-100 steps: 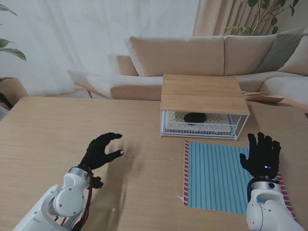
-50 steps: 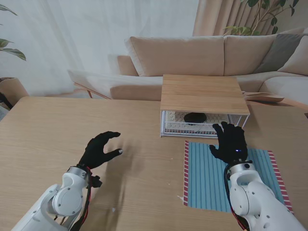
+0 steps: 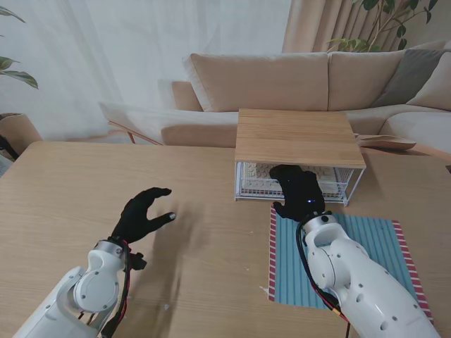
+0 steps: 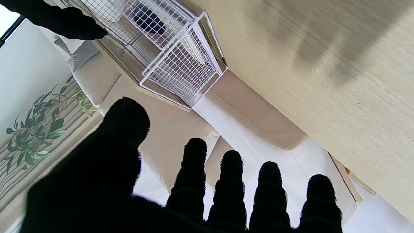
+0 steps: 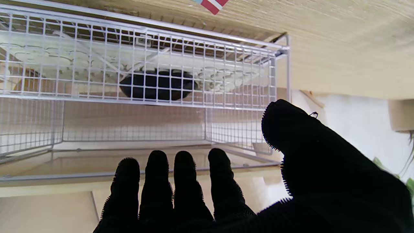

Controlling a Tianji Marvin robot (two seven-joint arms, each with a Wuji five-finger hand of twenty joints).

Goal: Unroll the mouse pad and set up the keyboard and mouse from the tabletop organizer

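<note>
Striped mouse pad [image 3: 338, 260] flat, black mouse [image 5: 157, 85] inside organizer [image 3: 299, 137]

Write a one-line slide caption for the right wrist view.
Open right hand faces the white wire organizer, with the black mouse resting on the white keyboard behind its mesh.

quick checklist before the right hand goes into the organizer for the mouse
1. Mouse pad unrolled flat on the table: ok.
2. Right hand empty, fingers apart, at the open front of the organizer: ok.
3. Mouse in sight inside the wire basket: ok, it lies on the white keyboard.
4. Basket's front wire clear of the fingers' path: cannot tell; the right wrist view shows the mouse through the mesh.
5. Left hand empty, open, above bare table and away from the organizer: ok.
6. Space on the pad to set things down: ok, only the right arm is over it.
</note>
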